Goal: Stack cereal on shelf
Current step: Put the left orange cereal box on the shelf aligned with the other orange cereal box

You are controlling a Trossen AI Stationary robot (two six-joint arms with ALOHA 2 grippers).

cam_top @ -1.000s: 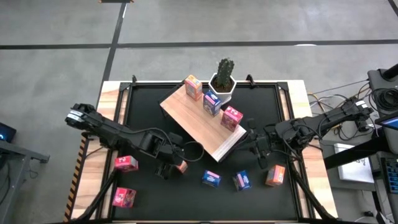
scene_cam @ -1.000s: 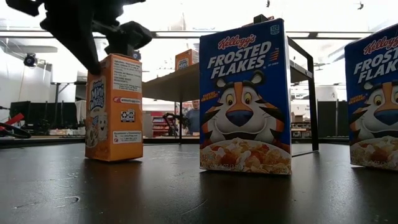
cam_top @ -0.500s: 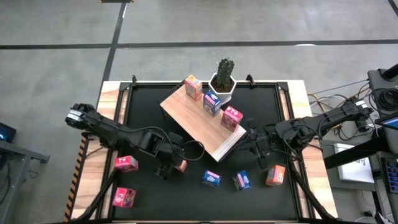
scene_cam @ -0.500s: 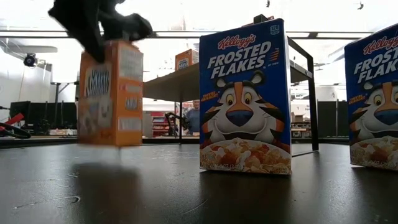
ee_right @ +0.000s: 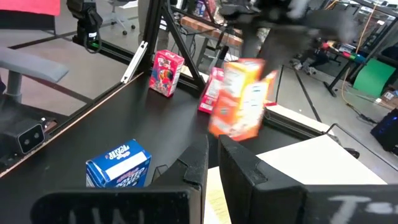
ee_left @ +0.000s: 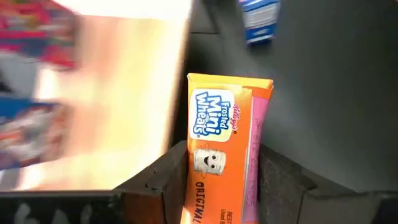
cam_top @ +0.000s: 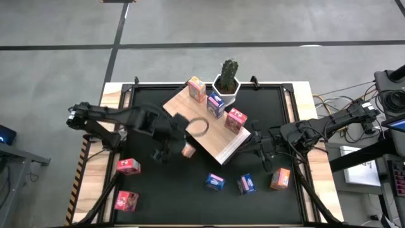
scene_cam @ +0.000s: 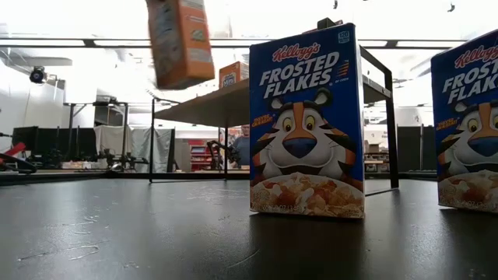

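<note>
Left gripper [cam_top: 183, 147] holds an orange cereal box [cam_top: 188, 150] clear of the table, at the shelf's [cam_top: 190, 114] near-left edge. Right gripper [cam_top: 261, 150], fingers closed and empty, waits right. Three boxes [cam_top: 215, 105] shelved; five [cam_top: 245, 183] remain on the table.

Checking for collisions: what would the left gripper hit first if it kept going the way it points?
Probably the shelf: the left gripper, holding an orange box, points toward its near edge. Depth is unclear.

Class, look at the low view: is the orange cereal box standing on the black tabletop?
No. The orange cereal box hangs tilted high above the black tabletop, with clear space beneath it.
</note>
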